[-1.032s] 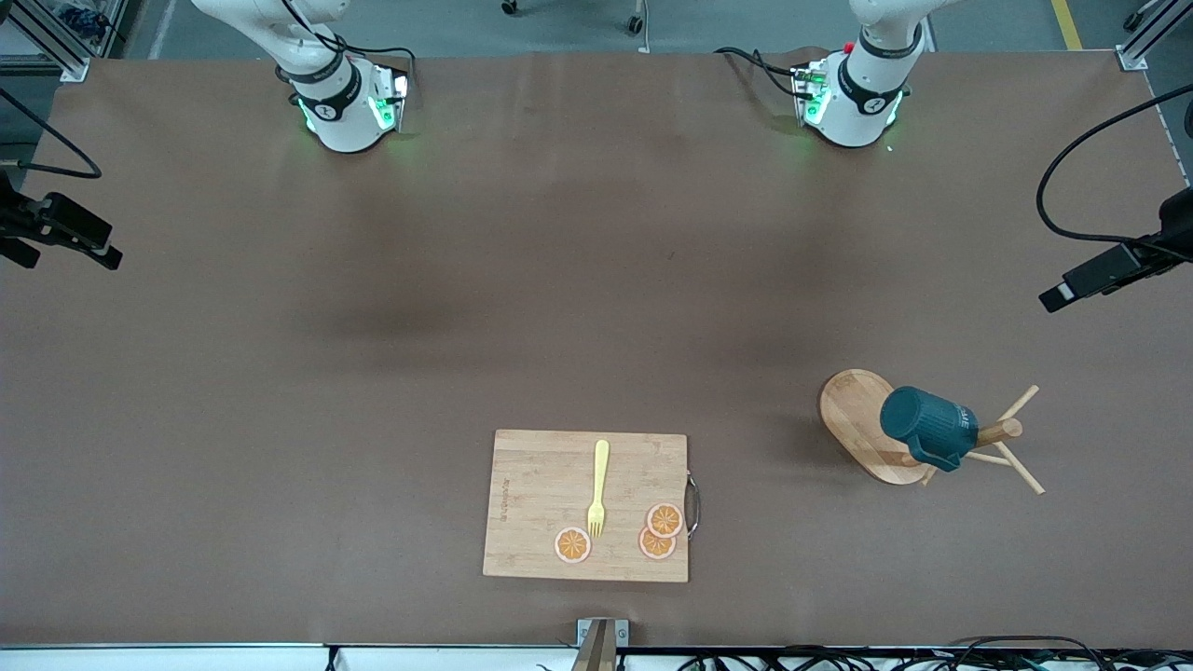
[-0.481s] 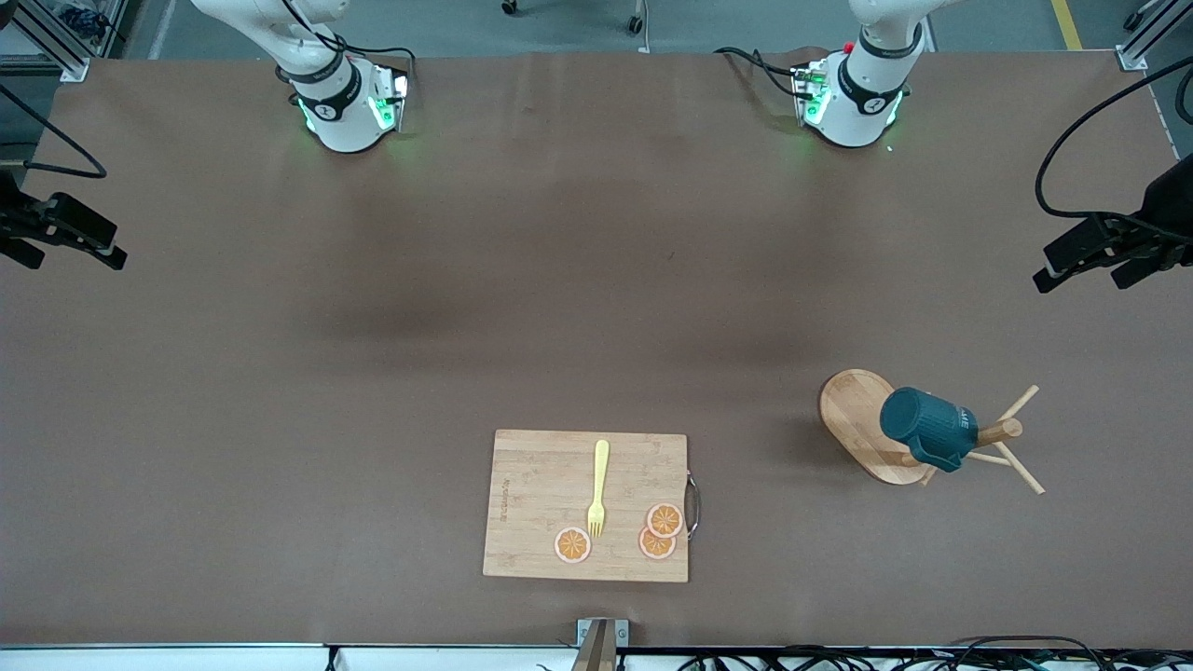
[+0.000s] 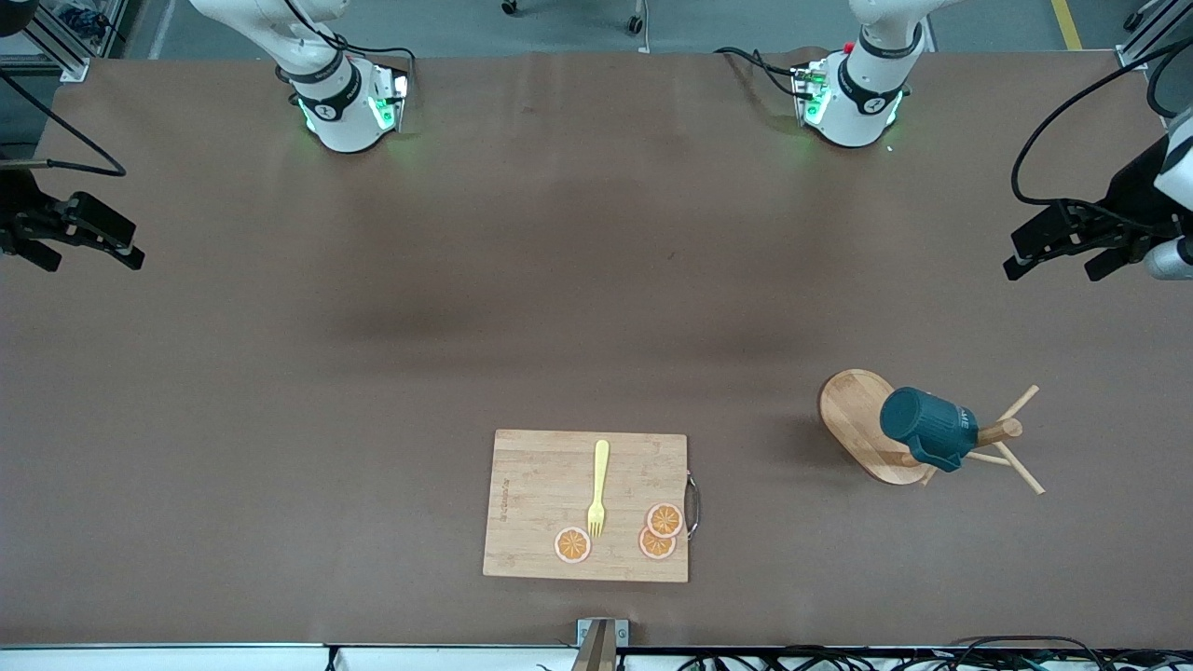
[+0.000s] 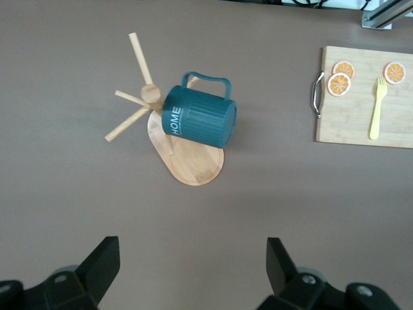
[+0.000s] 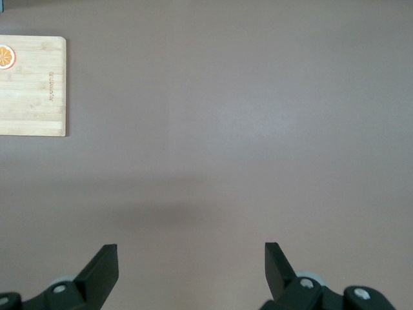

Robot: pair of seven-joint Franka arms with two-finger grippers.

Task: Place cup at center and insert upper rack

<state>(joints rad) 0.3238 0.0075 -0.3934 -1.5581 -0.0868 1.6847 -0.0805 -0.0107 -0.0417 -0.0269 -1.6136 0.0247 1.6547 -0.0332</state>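
Left end effector [image 3: 1058,250] open over table; cup [image 3: 927,427] on upper rack [image 3: 867,424].

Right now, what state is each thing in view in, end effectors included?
Dark teal ribbed cup: hung tilted on the rack, not held.
Light wooden mug-tree rack: standing on its oval base.
Yellow plastic fork: flat on the bamboo cutting board.
Three orange slices: on the board.
Left end effector: open, empty.
Right end effector: open, empty.

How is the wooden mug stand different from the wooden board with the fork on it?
The mug stand has an oval base, a post and pegs, and carries the cup; the cutting board is a flat rectangle holding a fork and orange slices. The stand is toward the left arm's end. Both are light wood.
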